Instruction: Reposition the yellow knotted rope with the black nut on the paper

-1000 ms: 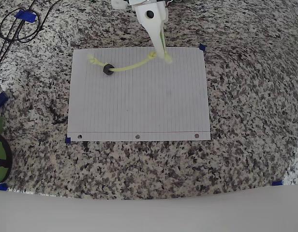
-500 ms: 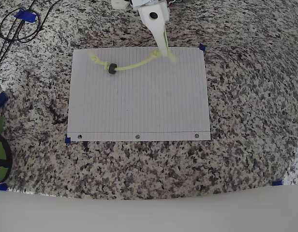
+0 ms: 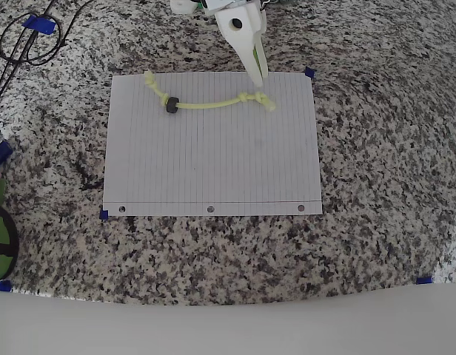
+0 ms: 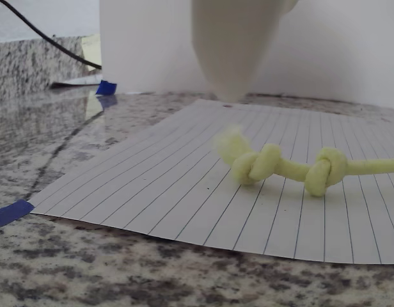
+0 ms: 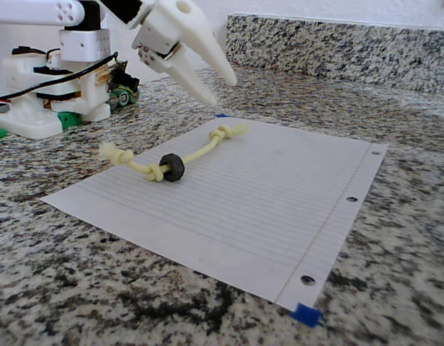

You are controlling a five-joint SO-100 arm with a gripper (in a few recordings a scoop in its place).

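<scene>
Item 1: yellow knotted rope [image 3: 209, 103]. Lies flat on the paper along its far edge in the overhead view, running left to right in a shallow sag. Left end knotted near the paper's far left corner; right end carries two knots and a frayed tip [image 4: 274, 165], just near of the fingertips. Nothing grips it.

Item 2: black nut [image 3: 169, 106]. Threaded on the rope toward its left end, resting on the paper beside a knot [image 5: 172, 167].

Item 3: paper [image 3: 213, 163]. White lined sheet, three punched holes along the near edge, flat on the tabletop [image 3: 376, 148]. Blue tape bits [image 5: 305, 314] sit at some of its corners.

Item 4: gripper [image 5: 216, 86]. White, raised clear of the paper above its far edge, over the rope's right end, tilted downward. Fingers [image 3: 256, 63] slightly apart in the fixed view, holding nothing.

Item 5: thin black cable loop [image 3: 28, 37]. On the granite at far left in the overhead view, well apart from the paper.
</scene>
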